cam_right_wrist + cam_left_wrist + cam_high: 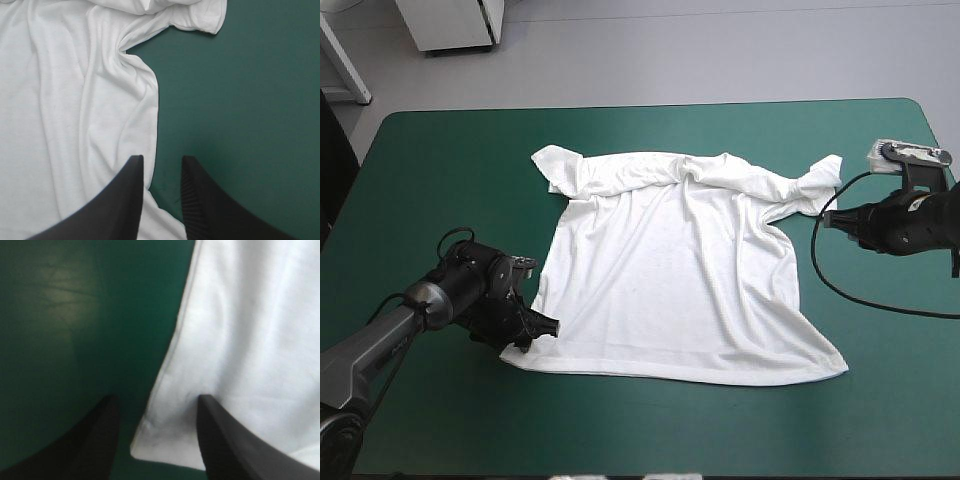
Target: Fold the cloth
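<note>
The white T-shirt (675, 280) lies spread on the teal-green cover, hem toward the near edge. Its collar and both sleeves are bunched along the far side. My left gripper (542, 326) sits low at the shirt's near-left hem corner. In the left wrist view this gripper (157, 400) is open, and the hem corner (165, 440) lies between its fingers. My right gripper (826, 219) hovers beside the right sleeve (817, 183). In the right wrist view it (160, 161) stands open by a narrow gap, with the shirt's side edge (150, 125) running between its two fingers.
Bare teal-green cover (440, 180) surrounds the shirt on every side. The widest strips are at the left and right. The table's right edge lies just beyond the right arm.
</note>
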Motion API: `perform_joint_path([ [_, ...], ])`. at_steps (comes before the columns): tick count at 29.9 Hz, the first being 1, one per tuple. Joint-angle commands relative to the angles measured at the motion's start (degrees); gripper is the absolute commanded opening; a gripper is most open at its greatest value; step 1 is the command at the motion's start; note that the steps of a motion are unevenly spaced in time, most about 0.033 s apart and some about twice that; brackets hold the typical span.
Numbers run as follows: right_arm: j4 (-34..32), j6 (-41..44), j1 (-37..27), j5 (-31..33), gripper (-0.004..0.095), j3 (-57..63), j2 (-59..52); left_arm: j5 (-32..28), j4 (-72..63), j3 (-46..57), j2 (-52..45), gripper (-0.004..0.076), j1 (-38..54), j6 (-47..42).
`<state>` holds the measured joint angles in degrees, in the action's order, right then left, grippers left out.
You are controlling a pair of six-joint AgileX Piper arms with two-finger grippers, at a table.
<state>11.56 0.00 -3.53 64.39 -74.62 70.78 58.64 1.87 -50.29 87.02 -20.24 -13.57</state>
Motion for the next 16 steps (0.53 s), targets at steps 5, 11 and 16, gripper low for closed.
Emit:
perform_joint_path([
  [5,-0.5,-0.7,-0.1,-0.4,0.0253,-1.4,-1.5,-4.3,-3.8,6.3,0.1,-0.0002,-0.4,-0.2],
  [11,-6.9,0.0,3.1,3.6,0.0269,-1.2,-1.7,-5.7,-3.5,6.5,0.1,-0.0009,-0.4,-0.2],
  [16,-11.9,1.9,11.0,7.1,0.0364,3.8,-2.1,-7.1,-3.9,6.5,0.1,-0.0009,-0.4,-0.2],
])
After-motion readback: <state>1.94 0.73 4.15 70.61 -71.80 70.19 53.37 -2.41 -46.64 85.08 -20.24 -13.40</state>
